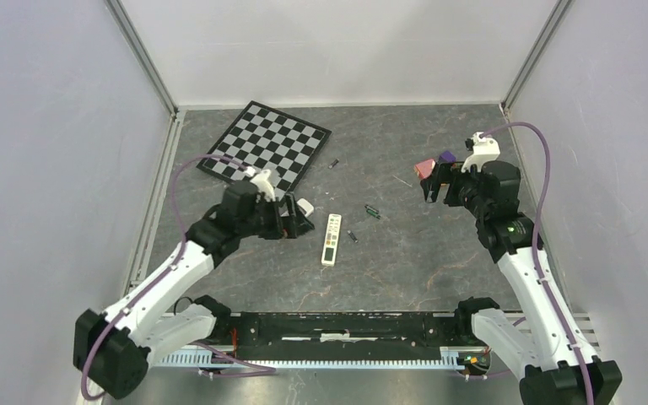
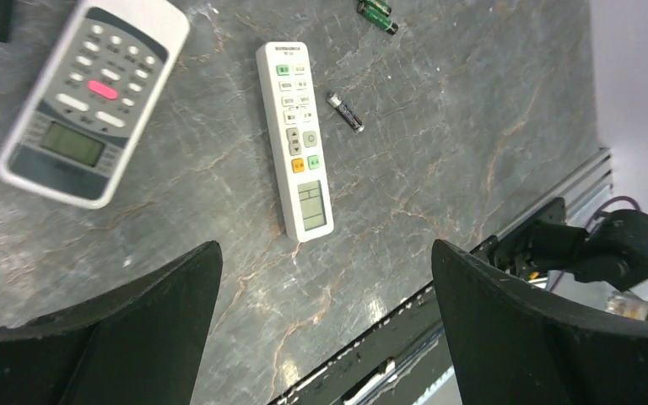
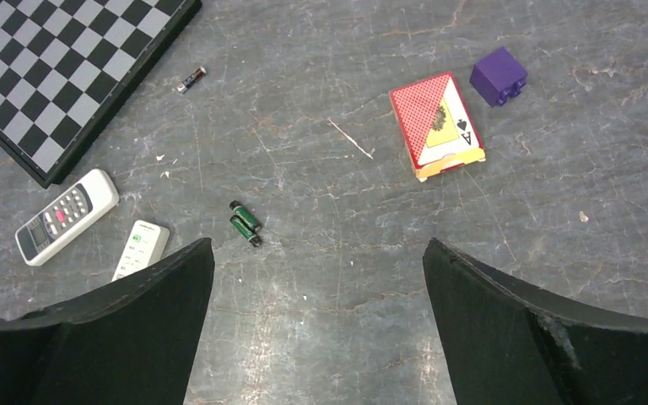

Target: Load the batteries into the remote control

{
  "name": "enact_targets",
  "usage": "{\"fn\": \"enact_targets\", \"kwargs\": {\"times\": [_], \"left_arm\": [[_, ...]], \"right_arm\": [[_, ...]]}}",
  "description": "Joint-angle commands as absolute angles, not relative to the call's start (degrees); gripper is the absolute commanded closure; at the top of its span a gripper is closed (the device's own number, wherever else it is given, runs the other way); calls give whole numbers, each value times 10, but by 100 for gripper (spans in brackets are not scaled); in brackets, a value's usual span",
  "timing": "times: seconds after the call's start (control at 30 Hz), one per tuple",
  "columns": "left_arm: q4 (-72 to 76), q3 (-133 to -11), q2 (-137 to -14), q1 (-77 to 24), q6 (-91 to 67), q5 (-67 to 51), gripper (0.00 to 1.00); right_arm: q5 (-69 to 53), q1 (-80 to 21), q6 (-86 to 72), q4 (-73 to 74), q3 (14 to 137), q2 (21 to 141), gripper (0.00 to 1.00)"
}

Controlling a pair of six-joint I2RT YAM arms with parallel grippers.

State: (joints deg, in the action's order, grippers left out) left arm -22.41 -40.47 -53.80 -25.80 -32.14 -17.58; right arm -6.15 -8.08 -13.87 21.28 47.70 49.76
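**Batteries (image 3: 245, 223) loose on a grey table (image 1: 422, 270)**

Two green-wrapped ones lie side by side. A dark one (image 2: 345, 111) lies just beside the slim white remote control (image 2: 296, 139). Left end effector (image 2: 325, 249) and right end effector (image 3: 317, 245) hover released, empty. Marbled surface, pale walls (image 1: 51, 126).

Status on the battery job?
Left gripper and right gripper open, empty. Green batteries loose; single battery beside slim remote; another battery by chessboard. Wide remote nearby, both face up. Nothing blocking.
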Motion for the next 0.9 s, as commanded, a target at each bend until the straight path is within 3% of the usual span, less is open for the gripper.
{"fn": "enact_targets", "kwargs": {"times": [0.0,0.2,0.33,0.6,0.73,0.87], "left_arm": [[-154,-407,-600,-342,-370,-44,0],[-94,-425,-734,-460,-378,52,10],[-101,-459,-805,-511,-379,134,11],[-143,-511,-898,-564,-384,213,10],[-160,-531,-933,-581,-381,249,14],[-165,-542,-958,-586,-383,261,24]], "right_arm": [[-47,-78,-141,197,464,484,2],[-52,-78,-150,190,428,482,2],[-70,-78,-161,183,407,478,2],[-69,-78,-166,184,388,464,3],[-63,-78,-162,190,388,467,3],[-64,-78,-165,190,383,469,3]]}}
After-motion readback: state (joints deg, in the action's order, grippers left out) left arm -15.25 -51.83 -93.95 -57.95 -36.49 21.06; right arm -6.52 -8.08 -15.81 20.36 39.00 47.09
